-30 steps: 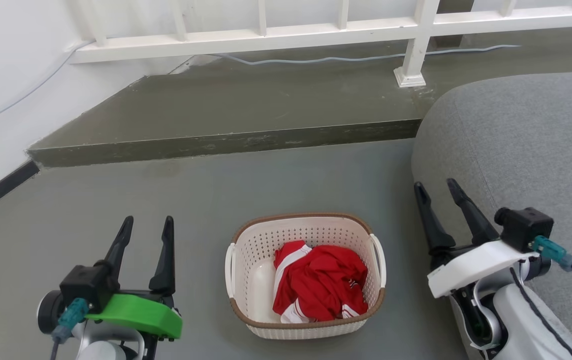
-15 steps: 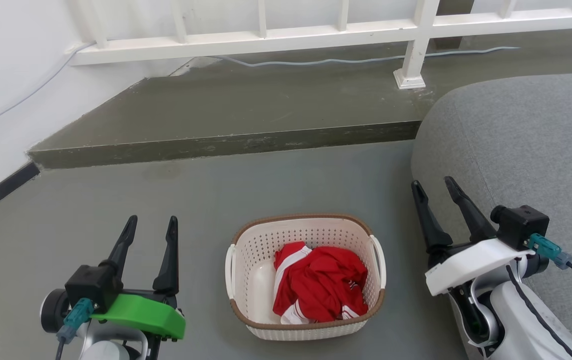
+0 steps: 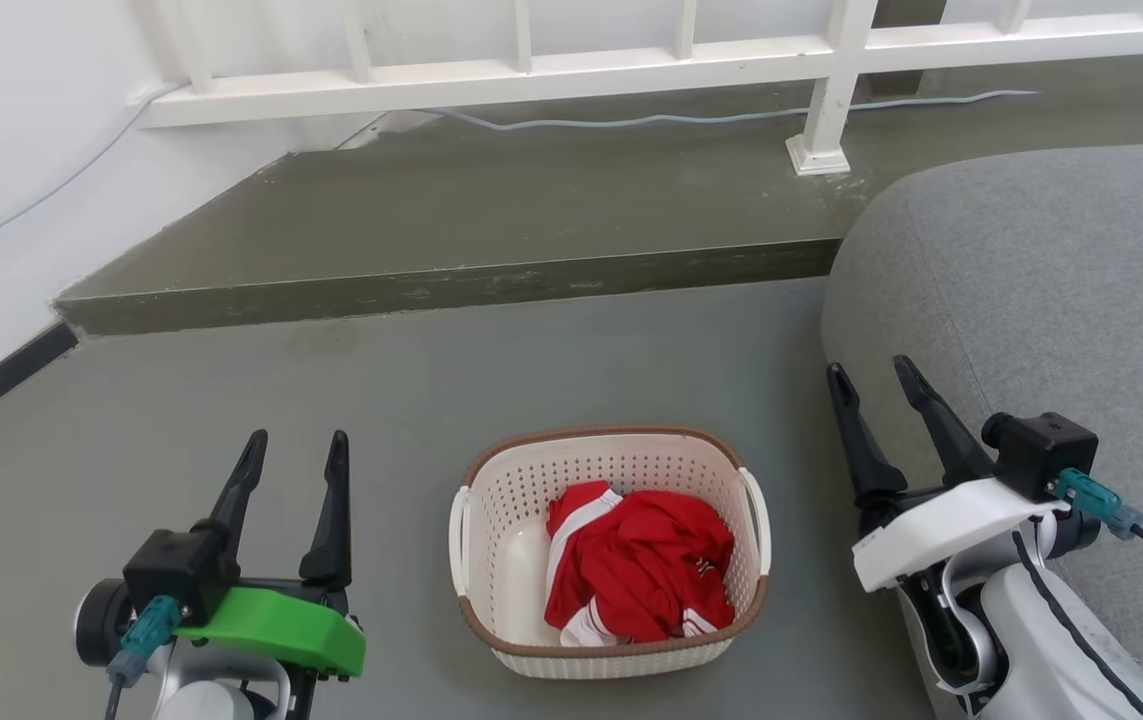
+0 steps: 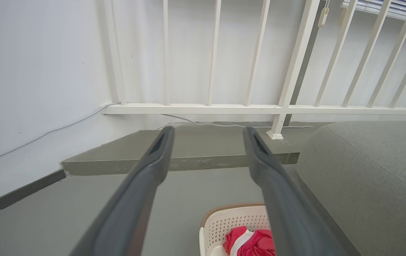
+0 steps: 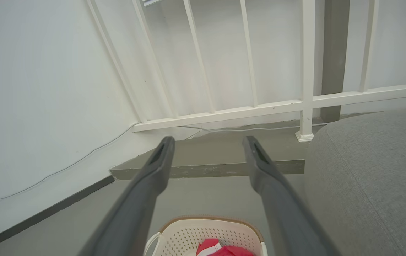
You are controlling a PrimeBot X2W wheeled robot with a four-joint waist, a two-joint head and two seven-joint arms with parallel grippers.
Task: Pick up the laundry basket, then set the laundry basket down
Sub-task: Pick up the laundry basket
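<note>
Left hand, right hand agape; laundry basket long axis left-right, handles sideways

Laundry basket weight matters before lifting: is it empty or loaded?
Partly loaded: the laundry basket holds a crumpled red-and-white garment on its right side; its bare floor shows at the left.

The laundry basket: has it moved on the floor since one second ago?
No. The laundry basket keeps the same place on the floor in the head view, with the same gap to the raised step behind it as before.
</note>
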